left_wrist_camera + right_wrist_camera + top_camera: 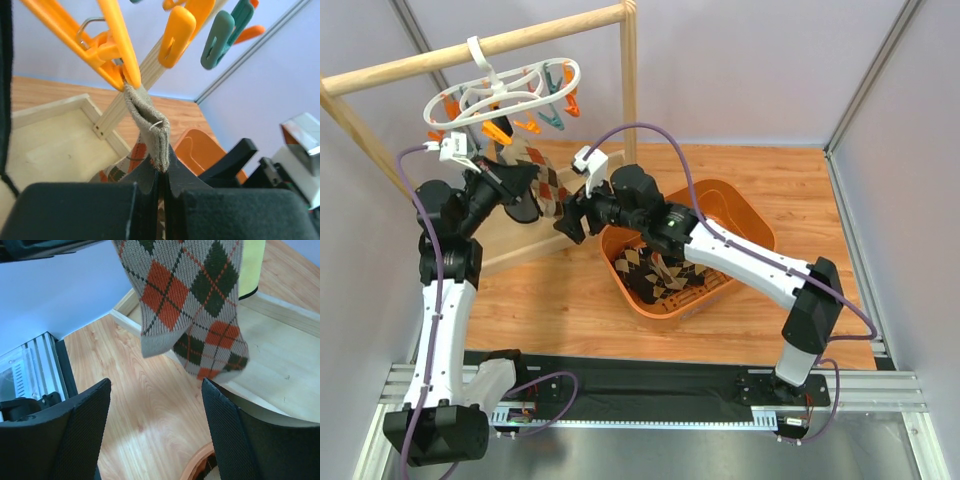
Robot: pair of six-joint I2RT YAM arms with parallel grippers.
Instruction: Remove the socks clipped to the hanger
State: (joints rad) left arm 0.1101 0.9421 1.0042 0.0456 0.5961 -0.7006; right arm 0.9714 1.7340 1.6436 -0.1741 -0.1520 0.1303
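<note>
black left gripper [161, 190] pinches the knitted argyle sock [150, 125] hanging from an orange plastic clip [115, 50], right gripper [156, 390] gaping wide.

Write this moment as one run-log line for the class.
left gripper: shut on argyle sock | sock: hangs from orange clip | right gripper: open, facing sock | basket: argyle socks inside

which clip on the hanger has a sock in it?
The orange clip pinching the argyle sock's cuff, above the left gripper; the yellow-orange clip and teal clip beside it hang empty.
</note>
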